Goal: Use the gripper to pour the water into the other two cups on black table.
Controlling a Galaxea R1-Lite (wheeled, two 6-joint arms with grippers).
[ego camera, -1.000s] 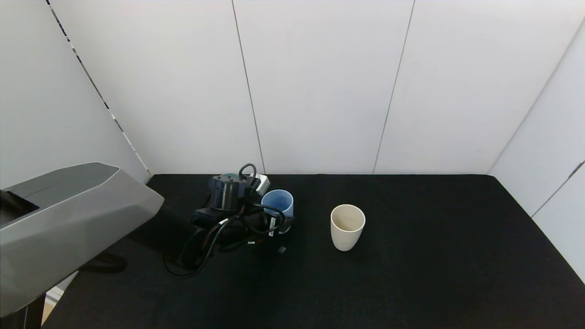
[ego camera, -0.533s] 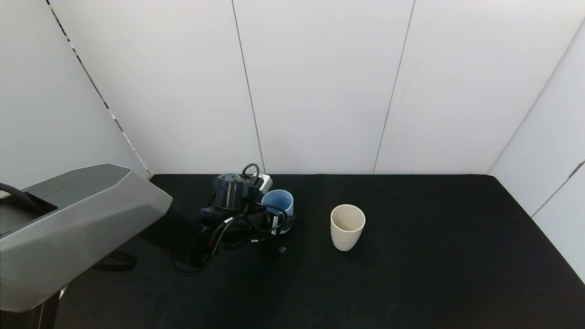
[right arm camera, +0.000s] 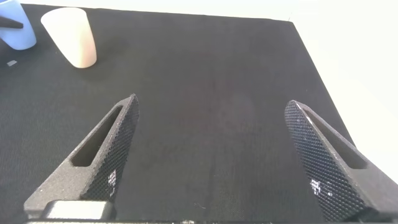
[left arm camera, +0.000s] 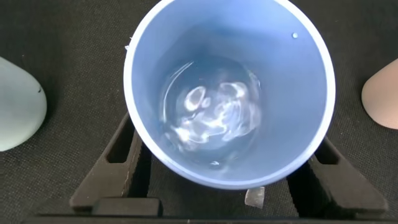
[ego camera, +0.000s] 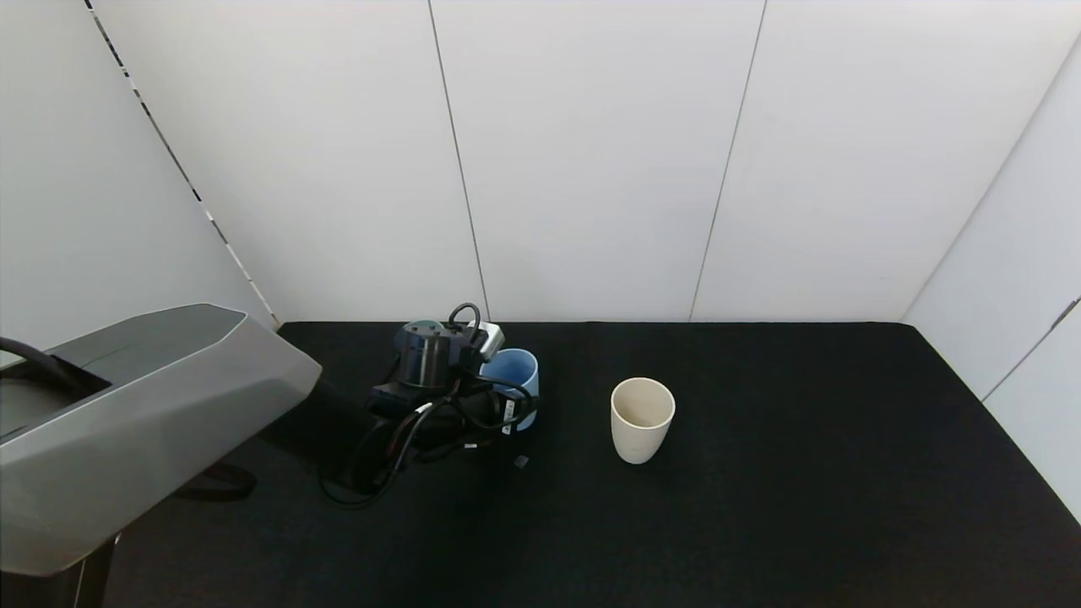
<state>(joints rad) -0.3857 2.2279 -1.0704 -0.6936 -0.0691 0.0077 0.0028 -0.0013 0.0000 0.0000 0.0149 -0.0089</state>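
My left gripper is shut on the light blue cup at the table's back left, one finger on each side of it. In the left wrist view the blue cup fills the picture between my fingers, with clear water rippling at its bottom. The sage green cup stands on one side of it and the cream-beige cup on the other. In the head view the cream cup stands upright to the right of the blue cup, and the green cup is almost hidden behind my wrist. My right gripper is open and empty.
The black table runs wide to the right and front. White wall panels close it in at the back and right. A small grey scrap lies in front of the blue cup. My grey left arm casing fills the left foreground.
My left arm has pushed a little forward to the blue cup. The cup has since shifted slightly left and back as my gripper closed on it. The cream cup has not moved.
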